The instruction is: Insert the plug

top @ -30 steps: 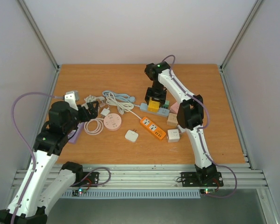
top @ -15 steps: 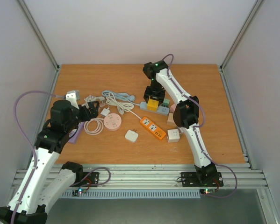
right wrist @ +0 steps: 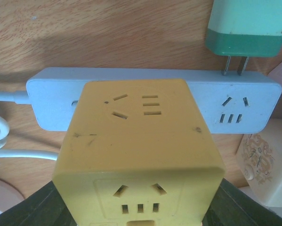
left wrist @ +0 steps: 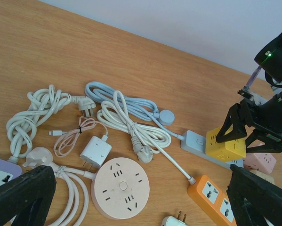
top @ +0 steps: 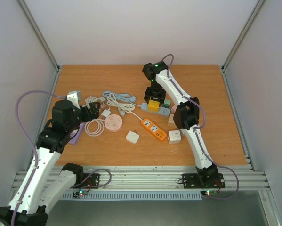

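A yellow cube adapter [top: 154,104] is held just above a light-blue power strip [top: 162,112] at the table's middle back. My right gripper [top: 154,97] grips the cube, with a dark finger against each side. In the right wrist view the cube [right wrist: 141,155] fills the space between the fingers, over the strip [right wrist: 49,96]. The left wrist view shows the same cube [left wrist: 227,143], strip [left wrist: 192,140] and right gripper [left wrist: 244,134]. My left gripper [top: 91,113] is open and empty, hovering above a pink round socket [left wrist: 121,188].
An orange power strip [top: 153,129], a white charger [top: 132,137], a white cube adapter [top: 174,137] and a cream adapter [top: 173,119] lie near the middle. A green charger [right wrist: 246,28] lies behind the strip. Coiled white cables [left wrist: 131,125], a small white adapter [left wrist: 94,151] and a purple strip [top: 75,136] lie to the left.
The right arm's upper part has shifted slightly left, while its gripper stays on the yellow cube. The left arm has barely moved.
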Robot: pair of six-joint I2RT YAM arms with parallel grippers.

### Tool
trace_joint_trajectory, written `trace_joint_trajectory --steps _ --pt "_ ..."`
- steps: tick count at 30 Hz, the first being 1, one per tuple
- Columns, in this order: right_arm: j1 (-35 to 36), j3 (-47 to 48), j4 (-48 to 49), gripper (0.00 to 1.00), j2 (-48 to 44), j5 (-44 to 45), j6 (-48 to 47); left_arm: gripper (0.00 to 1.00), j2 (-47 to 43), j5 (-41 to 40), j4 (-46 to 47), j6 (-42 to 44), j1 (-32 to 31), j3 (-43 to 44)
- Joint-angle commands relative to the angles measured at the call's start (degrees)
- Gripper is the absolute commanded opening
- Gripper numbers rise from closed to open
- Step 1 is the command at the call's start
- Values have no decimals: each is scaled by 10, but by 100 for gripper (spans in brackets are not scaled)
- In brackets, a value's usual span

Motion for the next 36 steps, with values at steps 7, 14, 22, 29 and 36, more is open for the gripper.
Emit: trace_joint_trajectory --steps 7,14,22,29,36 --pt "12 -25 -12 50 106 140 -6 99 11 -6 17 11 7 1" --pt "1 -34 16 52 78 61 1 99 14 -3 18 10 8 1" --pt "-5 -32 26 59 51 68 22 99 16 -2 19 10 9 1" --pt "-5 -38 86 93 -38 81 -38 99 18 -1 19 11 10 2" --pt "-3 -147 197 99 -173 52 -179 99 17 0 17 12 13 3"
